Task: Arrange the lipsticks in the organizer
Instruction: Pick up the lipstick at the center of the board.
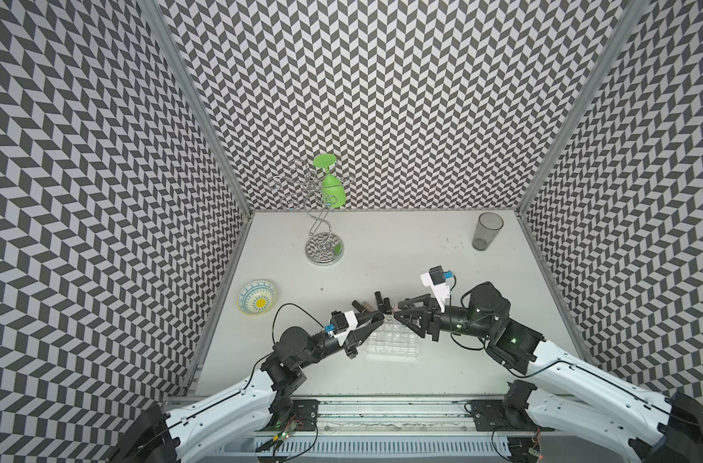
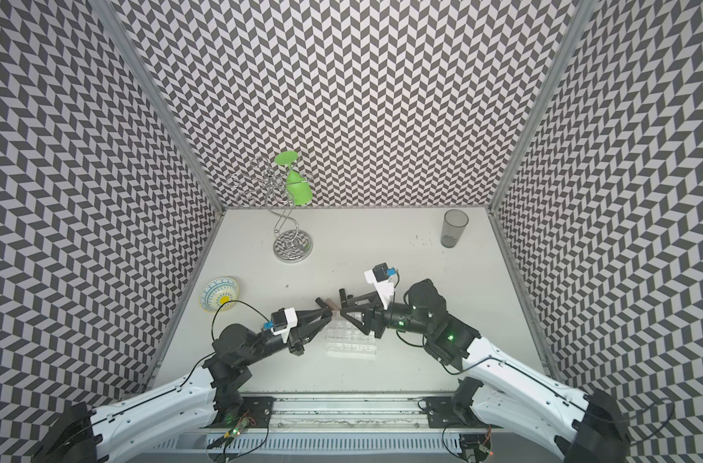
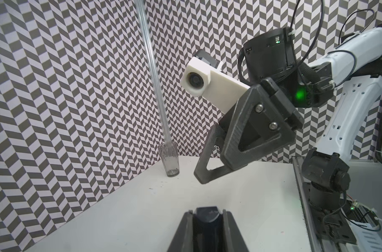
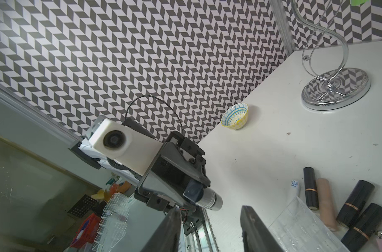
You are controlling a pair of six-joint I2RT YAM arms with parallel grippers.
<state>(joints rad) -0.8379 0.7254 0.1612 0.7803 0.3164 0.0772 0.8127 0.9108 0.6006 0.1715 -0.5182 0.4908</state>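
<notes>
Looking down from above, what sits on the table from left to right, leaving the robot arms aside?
Patterned bowl → metal wire stand → clear organizer → grey tumbler.

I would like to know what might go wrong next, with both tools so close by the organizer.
The left tool grips a dark lipstick with one end sticking out; it may slip or tilt. The open right tool faces it closely, so the tools could collide or knock the organizer.
</notes>
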